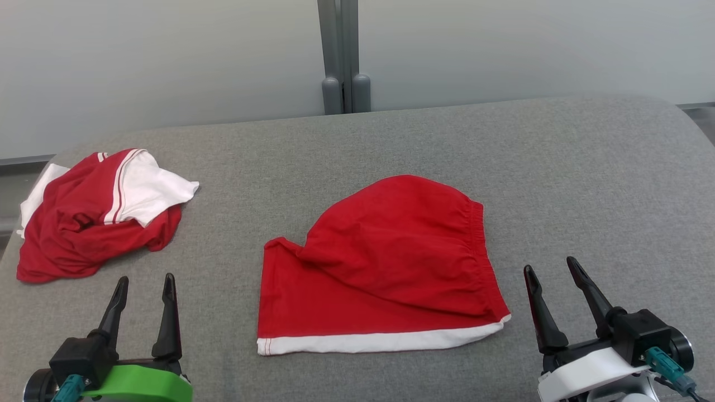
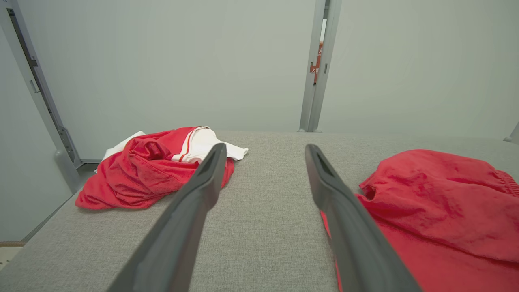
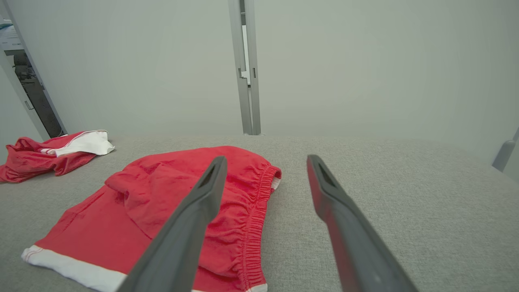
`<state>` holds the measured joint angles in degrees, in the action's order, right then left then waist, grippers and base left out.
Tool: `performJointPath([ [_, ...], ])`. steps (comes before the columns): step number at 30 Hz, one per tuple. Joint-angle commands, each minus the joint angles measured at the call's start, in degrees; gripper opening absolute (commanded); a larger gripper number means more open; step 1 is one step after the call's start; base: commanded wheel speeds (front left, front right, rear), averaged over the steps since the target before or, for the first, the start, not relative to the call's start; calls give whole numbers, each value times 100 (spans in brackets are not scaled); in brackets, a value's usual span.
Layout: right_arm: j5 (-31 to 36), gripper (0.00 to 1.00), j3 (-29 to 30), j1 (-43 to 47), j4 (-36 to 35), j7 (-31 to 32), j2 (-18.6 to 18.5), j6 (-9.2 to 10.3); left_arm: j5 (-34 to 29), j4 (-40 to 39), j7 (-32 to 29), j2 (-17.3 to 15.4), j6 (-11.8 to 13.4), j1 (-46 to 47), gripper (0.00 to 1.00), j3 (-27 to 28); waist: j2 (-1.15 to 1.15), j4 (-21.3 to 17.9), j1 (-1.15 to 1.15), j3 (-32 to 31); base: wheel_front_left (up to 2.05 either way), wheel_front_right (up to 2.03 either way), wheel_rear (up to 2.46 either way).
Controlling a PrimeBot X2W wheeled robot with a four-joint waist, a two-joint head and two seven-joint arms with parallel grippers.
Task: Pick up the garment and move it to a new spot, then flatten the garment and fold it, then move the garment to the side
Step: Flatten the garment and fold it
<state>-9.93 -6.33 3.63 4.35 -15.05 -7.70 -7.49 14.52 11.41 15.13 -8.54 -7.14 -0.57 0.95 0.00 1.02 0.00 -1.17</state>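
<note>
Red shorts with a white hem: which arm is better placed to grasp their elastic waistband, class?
Probably right. The elastic waistband runs down the red shorts' right edge, beside the right gripper; the left gripper sits beyond their opposite edge.

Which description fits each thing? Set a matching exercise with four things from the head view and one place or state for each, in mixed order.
Things
1. red shorts
2. red and white garment
3. left gripper
4. right gripper

Descriptions
A. open, on a white mount, lower right
B. crumpled in a heap at the far left
C. open, on a green mount, lower left
D. spread out in the middle, white band nearest the robot

Pairs: 1-D, 2-B, 3-C, 4-A
</note>
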Motion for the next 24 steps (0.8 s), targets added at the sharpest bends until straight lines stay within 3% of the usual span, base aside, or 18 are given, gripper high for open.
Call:
performJointPath([
  [1,29,100,17,66,10,-19,9,-1,-8,15,2,-8,-28,-10,100,20,0,-1,0,1,0,0,0],
  [24,16,100,38,64,113,-19,30,-1,-46,129,2,9,-34,-43,100,-27,0,13,0,38,0,0,0],
])
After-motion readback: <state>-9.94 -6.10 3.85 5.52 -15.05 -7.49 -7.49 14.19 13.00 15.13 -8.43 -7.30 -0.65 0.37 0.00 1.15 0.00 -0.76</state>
